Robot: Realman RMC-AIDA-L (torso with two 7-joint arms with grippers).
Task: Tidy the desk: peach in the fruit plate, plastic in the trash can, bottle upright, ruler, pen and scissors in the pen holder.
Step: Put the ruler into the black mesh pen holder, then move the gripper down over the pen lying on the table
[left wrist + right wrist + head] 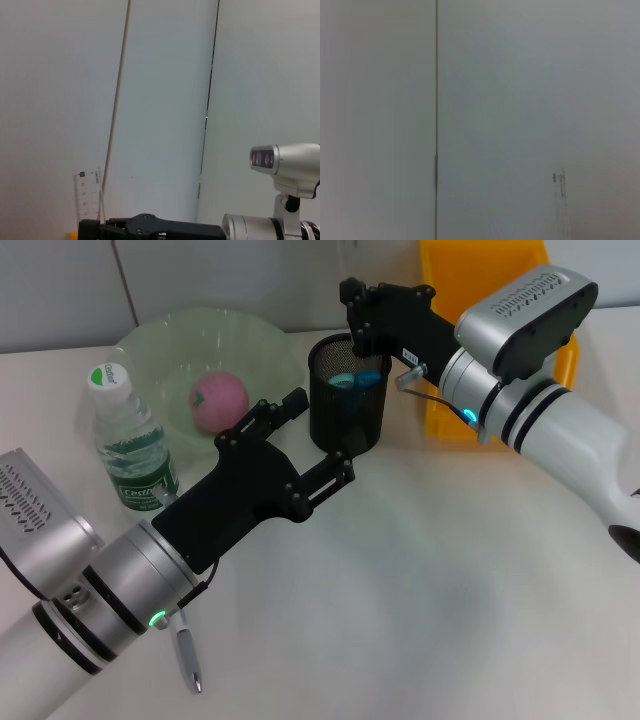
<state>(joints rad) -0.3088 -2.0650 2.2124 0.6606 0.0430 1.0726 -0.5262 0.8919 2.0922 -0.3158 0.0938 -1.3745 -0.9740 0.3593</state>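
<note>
On the white counter (450, 580), the peach (220, 400) lies in the green fruit plate (150, 350) at the far left, the bottle (128, 440) stands upright just beside the plate's near edge, and a pen (188, 660) lies near the front, partly under the left arm. The black mesh pen holder (345, 410) holds blue scissors (352, 380), with a yellow bin (480, 280) to its right. The left gripper (322, 440), fingers spread and holding nothing, reaches the holder's near side; the right gripper (355, 315) hovers over its far rim, grasping the clear ruler (89, 197).
</note>
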